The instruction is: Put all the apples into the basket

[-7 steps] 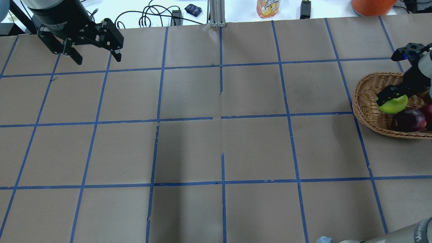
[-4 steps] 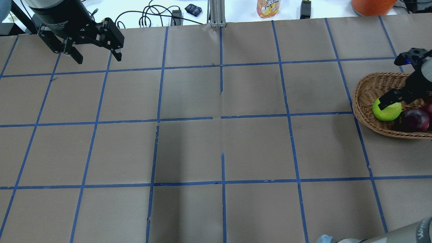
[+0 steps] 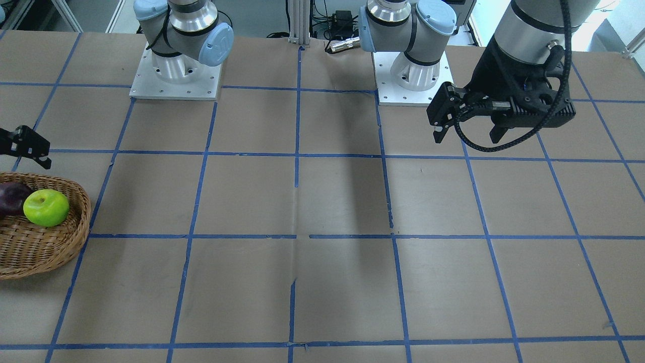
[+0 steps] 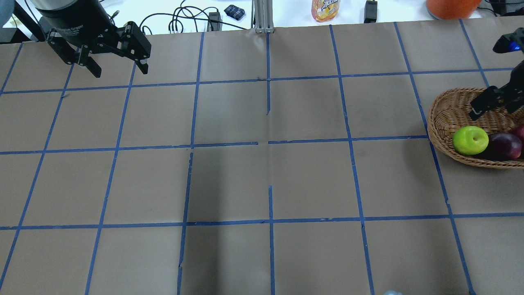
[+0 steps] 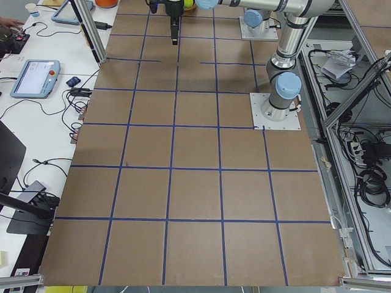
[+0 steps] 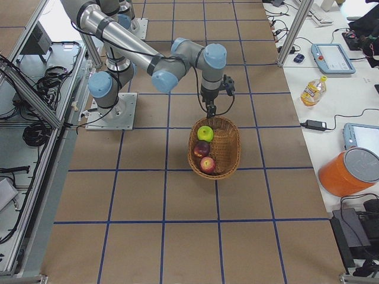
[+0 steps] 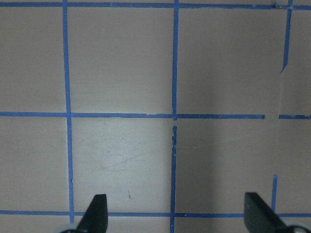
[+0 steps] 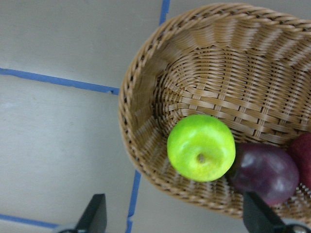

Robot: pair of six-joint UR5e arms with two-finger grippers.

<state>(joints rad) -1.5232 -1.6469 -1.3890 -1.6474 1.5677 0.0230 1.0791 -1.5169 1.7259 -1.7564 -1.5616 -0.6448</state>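
Observation:
The wicker basket (image 4: 440,107) stands at the table's right end and holds all three apples. The lime green apple (image 4: 470,140) lies at its near-left end, touching the dark maroon apple (image 4: 504,146). The streaky red apple (image 4: 520,133) is cut off by the frame edge. In the right wrist view the green apple (image 8: 201,147), maroon apple (image 8: 265,172) and basket (image 8: 146,97) lie below my open, empty right gripper (image 8: 175,218), which hovers above the basket (image 6: 228,142). My left gripper (image 4: 119,72) is open and empty, high over the far left.
A juice bottle (image 4: 325,10), cables and an orange container (image 4: 450,7) lie on the white bench beyond the table's far edge. The two arm bases (image 3: 176,75) stand on the robot's side. Blue tape lines grid the brown table (image 4: 270,180).
My right gripper has let go of the green apple and lifted up and back from it. The apple now rests in the basket against the maroon one. The left arm has barely moved.

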